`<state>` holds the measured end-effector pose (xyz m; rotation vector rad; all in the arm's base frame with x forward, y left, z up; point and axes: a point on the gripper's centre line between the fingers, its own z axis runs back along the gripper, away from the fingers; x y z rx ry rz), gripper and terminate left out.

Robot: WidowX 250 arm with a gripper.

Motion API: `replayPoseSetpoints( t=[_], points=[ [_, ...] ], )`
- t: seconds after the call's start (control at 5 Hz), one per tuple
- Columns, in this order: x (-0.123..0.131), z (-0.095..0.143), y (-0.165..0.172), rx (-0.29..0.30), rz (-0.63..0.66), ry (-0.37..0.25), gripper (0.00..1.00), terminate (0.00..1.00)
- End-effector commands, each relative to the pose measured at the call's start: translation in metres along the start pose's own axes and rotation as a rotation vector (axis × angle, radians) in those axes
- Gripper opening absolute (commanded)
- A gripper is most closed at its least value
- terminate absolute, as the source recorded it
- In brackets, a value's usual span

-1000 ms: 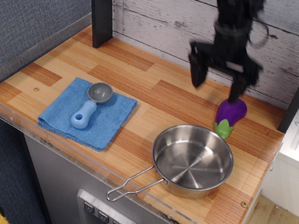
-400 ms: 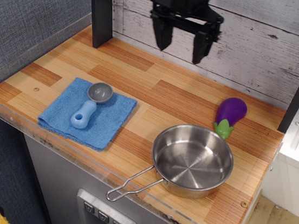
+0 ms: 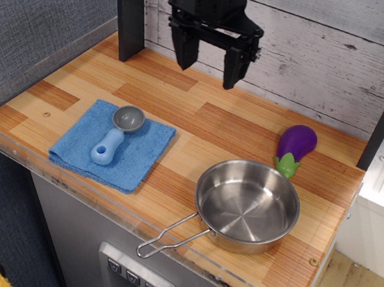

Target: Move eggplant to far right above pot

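The purple eggplant (image 3: 294, 148) with its green stem cap lies on the wooden counter at the far right, just behind the rim of the steel pot (image 3: 246, 205). The pot's wire loop handle points to the front left. My gripper (image 3: 208, 67) hangs open and empty above the back middle of the counter, well left of the eggplant.
A blue cloth (image 3: 112, 145) lies at the front left with a blue-handled grey scoop (image 3: 116, 134) on it. A dark post (image 3: 130, 11) stands at the back left. A plank wall (image 3: 343, 57) runs behind. A clear acrylic lip (image 3: 88, 194) edges the front.
My gripper has risen from around the eggplant and moved left along the back wall, empty. The eggplant stays where it was let go, by the pot.
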<state>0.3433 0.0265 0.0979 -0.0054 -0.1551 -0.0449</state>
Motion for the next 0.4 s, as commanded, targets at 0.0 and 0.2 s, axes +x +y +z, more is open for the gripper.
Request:
replayPoseSetpoints(
  t=[0.0, 0.2],
  points=[
    [-0.0081, 0.0247, 0.0097, 0.049, 0.031, -0.072, 1.0, 0.0],
    [-0.0081, 0.0247, 0.0097, 0.049, 0.031, -0.072, 1.0, 1.0]
  ],
)
